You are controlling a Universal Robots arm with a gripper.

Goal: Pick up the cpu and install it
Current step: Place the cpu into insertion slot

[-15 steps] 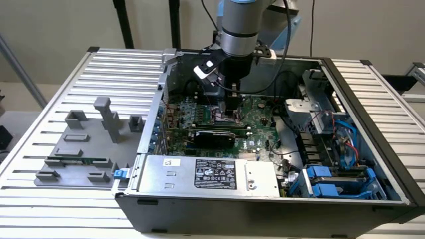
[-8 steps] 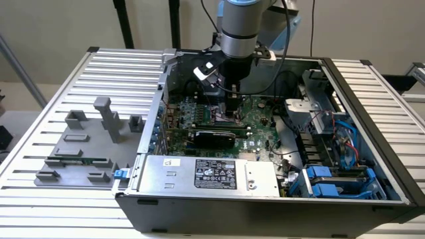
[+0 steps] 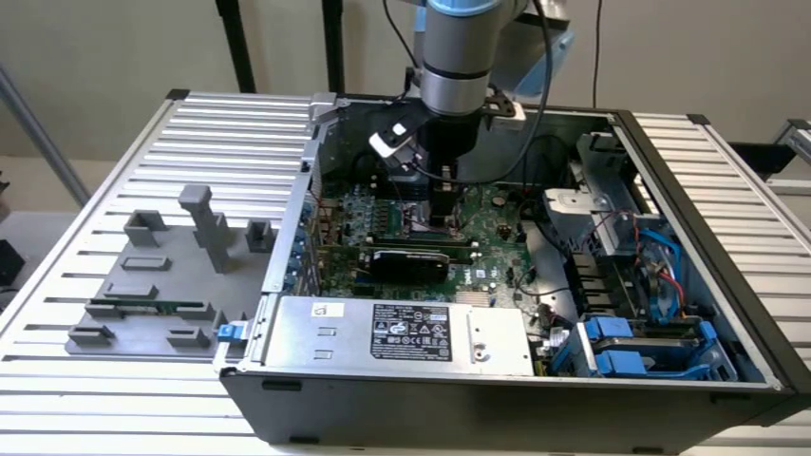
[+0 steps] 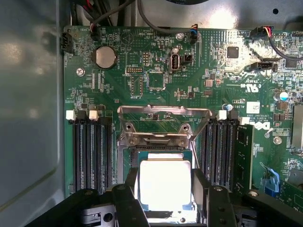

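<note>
Two fingers point(image 4: 128, 201) of tool point(image 4: 164, 194) clamp cpu point(image 4: 164, 182) over socket point(image 4: 161, 141); cpu top glare-washed, near edge hidden.

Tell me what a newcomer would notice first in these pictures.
A silver robot arm reaches into the open computer case in the middle of the exterior view. In the wrist view, the bright cpu is gripped by the tool, over the green motherboard.

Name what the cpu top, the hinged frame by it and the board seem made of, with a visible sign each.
cpu: likely bare metal, smooth; glares white.
hinged frame: seemingly polished steel; silvery, gleaming edges.
board: probably lacquered fibreglass; green, finely printed.
</note>
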